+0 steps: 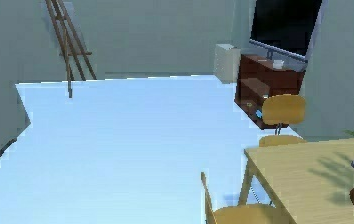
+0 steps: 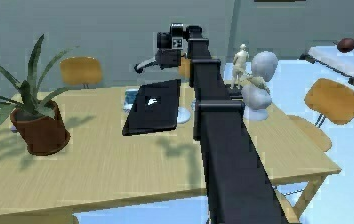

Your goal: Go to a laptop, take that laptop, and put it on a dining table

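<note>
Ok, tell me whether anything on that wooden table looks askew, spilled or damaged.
One thing stands out. The thin black laptop is tilted up over the light wooden dining table. The leafy plant in its brown pot and the white bust both stand upright, and nothing looks spilled or broken.

Readable text: none in either view.
Laptop [image 2: 151,108], just left of the arm [image 2: 225,135]: one small pale mark on its dark top, too small to read.
White squares [image 2: 175,36], at the arm's far end: black marks, no letters or numbers can be made out.
</note>
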{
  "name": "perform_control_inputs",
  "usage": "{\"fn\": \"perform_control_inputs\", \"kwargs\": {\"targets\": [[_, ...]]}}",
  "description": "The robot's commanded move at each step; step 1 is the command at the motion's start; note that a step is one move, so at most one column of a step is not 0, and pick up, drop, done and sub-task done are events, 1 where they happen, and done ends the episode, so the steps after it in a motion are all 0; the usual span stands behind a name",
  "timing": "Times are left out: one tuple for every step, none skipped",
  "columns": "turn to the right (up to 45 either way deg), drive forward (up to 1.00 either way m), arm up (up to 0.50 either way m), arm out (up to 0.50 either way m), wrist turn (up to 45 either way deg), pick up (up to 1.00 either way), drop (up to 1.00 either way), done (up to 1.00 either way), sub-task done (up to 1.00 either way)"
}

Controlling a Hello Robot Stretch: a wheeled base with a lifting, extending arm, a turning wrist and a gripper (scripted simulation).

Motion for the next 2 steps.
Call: {"fn": "perform_control_inputs", "kwargs": {"targets": [[0.0, 0.0, 0.0, -0.08, 0.0, 0.0, 0.0, 0.0, 0.0], [0.0, 0.0, 0.0, 0.0, 0.0, 0.0, 0.0, 1.0, 0.0]]}}
